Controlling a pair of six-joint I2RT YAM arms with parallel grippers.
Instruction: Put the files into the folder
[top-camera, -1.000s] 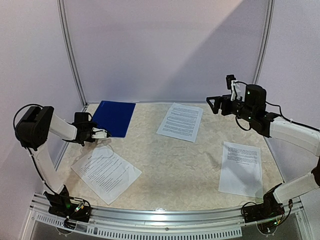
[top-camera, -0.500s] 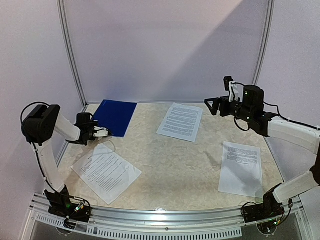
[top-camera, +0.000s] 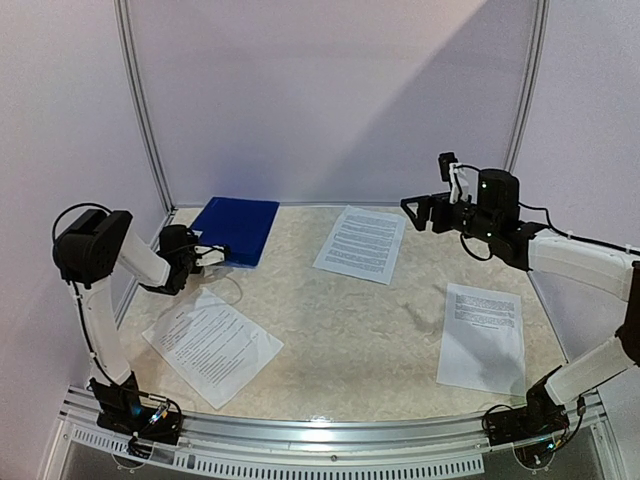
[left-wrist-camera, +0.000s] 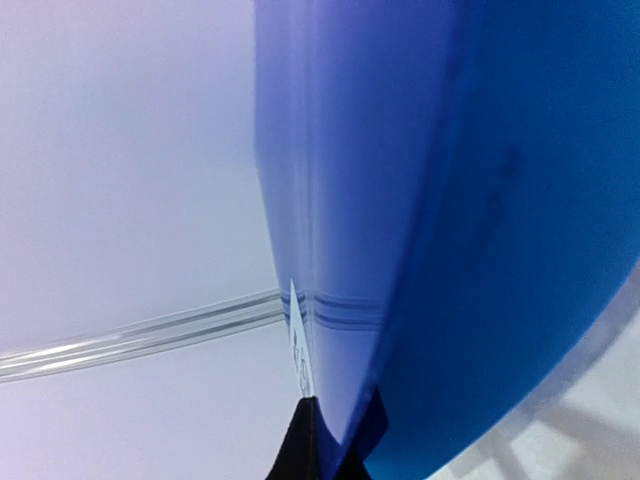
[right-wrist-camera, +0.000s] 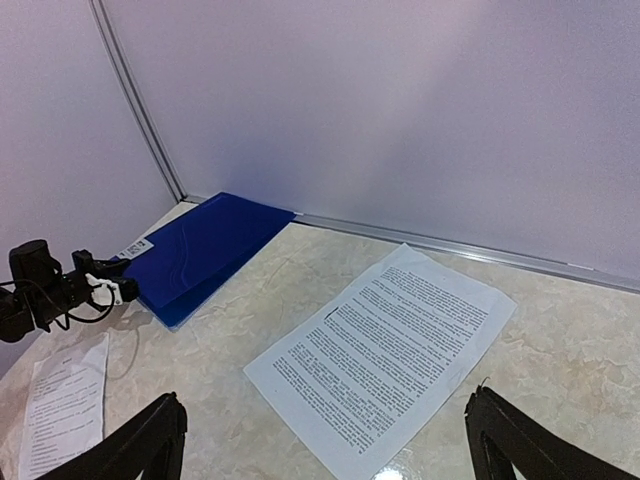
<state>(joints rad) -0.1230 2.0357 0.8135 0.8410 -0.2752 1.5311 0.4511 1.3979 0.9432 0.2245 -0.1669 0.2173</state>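
The dark-blue folder (top-camera: 238, 228) lies at the far left of the table. My left gripper (top-camera: 215, 252) is shut on its near corner. In the left wrist view the black jaws (left-wrist-camera: 335, 428) pinch a blue sheet of the folder (left-wrist-camera: 480, 200), with its white label (left-wrist-camera: 298, 345) seen edge-on. Three files lie flat: one at the far middle (top-camera: 362, 243), one near left (top-camera: 212, 342), one near right (top-camera: 483, 336). My right gripper (top-camera: 415, 208) hangs open to the right of the far middle file (right-wrist-camera: 385, 350), holding nothing; its fingers (right-wrist-camera: 150, 440) frame that sheet in its wrist view.
The right wrist view also shows the folder (right-wrist-camera: 200, 250), the left gripper (right-wrist-camera: 115, 290) at its corner and the near-left file (right-wrist-camera: 65, 405). An aluminium rail (top-camera: 330, 203) runs along the back wall, and a vertical post (top-camera: 140, 100) stands at the far left corner.
My left gripper has reached to the folder's near corner and closed on it; the folder has shifted slightly right. The right gripper has drifted a little left, still open.
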